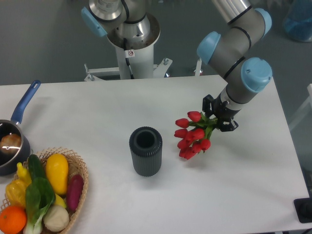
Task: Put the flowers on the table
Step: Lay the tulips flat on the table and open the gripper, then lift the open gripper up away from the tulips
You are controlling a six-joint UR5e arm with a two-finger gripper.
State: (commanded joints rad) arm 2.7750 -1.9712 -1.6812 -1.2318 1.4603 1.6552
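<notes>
The flowers (191,135), a bunch of red tulips with green stems, hang tilted with their heads pointing down-left over the white table (243,195). My gripper (218,118) is shut on the stems, right of centre. The stems are mostly hidden behind the black fingers. The tulip heads hang close above the tabletop; I cannot tell whether they touch it. A dark ribbed vase (145,151) stands upright left of the bunch, apart from it.
A wicker basket (78,170) with produce sits at the front left corner. A blue-handled pot (12,141) is at the left edge. A second robot base (129,29) stands behind the table. The table's right edge lies close to my arm.
</notes>
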